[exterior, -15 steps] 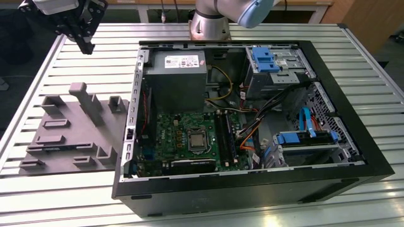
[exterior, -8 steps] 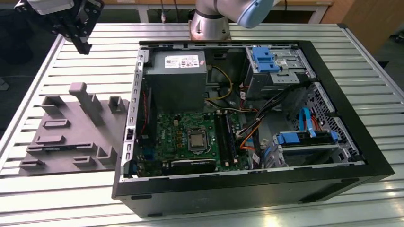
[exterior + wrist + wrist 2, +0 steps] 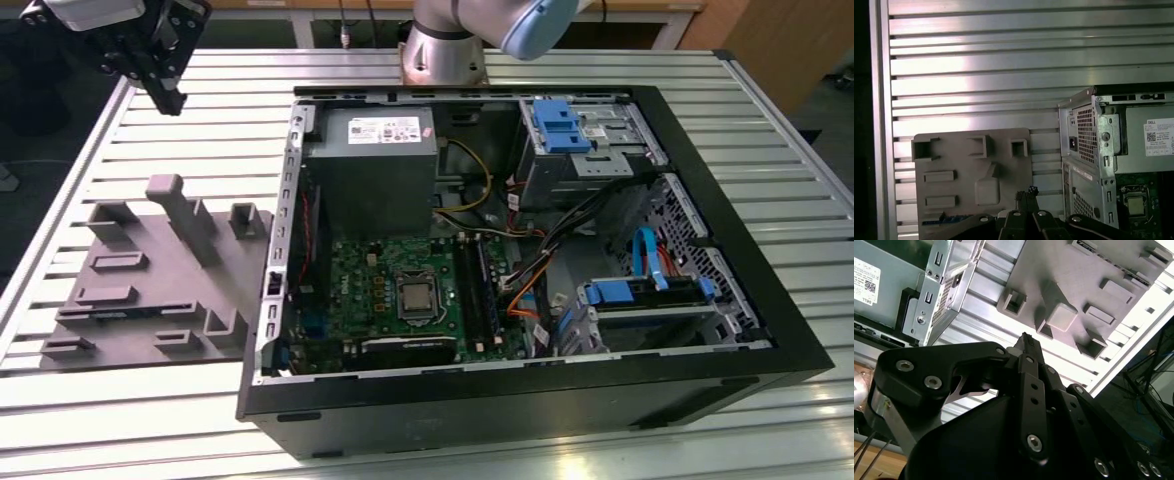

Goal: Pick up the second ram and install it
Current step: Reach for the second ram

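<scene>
Pale second ram (image 3: pixel 938 220) beside pincer (image 3: pixel 1026 193)

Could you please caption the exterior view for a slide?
Black gripper hangs over the slatted aluminium table, by the grey moulded tray and open computer case.

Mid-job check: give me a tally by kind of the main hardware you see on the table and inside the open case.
Gripper: 1
Grey fixture tray: 1
Open computer case: 1
Power supply: 1
Green motherboard: 1
Processor: 1
Total: 6
</scene>
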Robot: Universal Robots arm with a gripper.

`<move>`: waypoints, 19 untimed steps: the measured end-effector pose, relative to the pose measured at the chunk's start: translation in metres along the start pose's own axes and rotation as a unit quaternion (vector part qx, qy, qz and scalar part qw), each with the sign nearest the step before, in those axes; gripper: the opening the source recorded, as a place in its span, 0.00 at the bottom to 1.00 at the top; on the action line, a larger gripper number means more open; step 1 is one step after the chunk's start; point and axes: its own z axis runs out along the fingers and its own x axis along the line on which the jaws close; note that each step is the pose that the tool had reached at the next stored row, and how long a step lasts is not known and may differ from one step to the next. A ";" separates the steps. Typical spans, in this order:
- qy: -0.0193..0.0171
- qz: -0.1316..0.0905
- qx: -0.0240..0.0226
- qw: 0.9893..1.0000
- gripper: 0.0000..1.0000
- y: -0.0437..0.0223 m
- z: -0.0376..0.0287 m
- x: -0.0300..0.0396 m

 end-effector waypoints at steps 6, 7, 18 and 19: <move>0.000 0.000 0.000 1.000 0.11 -0.0003 -0.0001 0.0041; 0.000 0.000 0.000 1.000 0.11 -0.0004 -0.0001 0.0050; 0.000 0.000 0.000 1.000 0.11 -0.0009 -0.0003 0.0119; 0.000 0.000 0.000 1.000 0.11 -0.0010 -0.0003 0.0126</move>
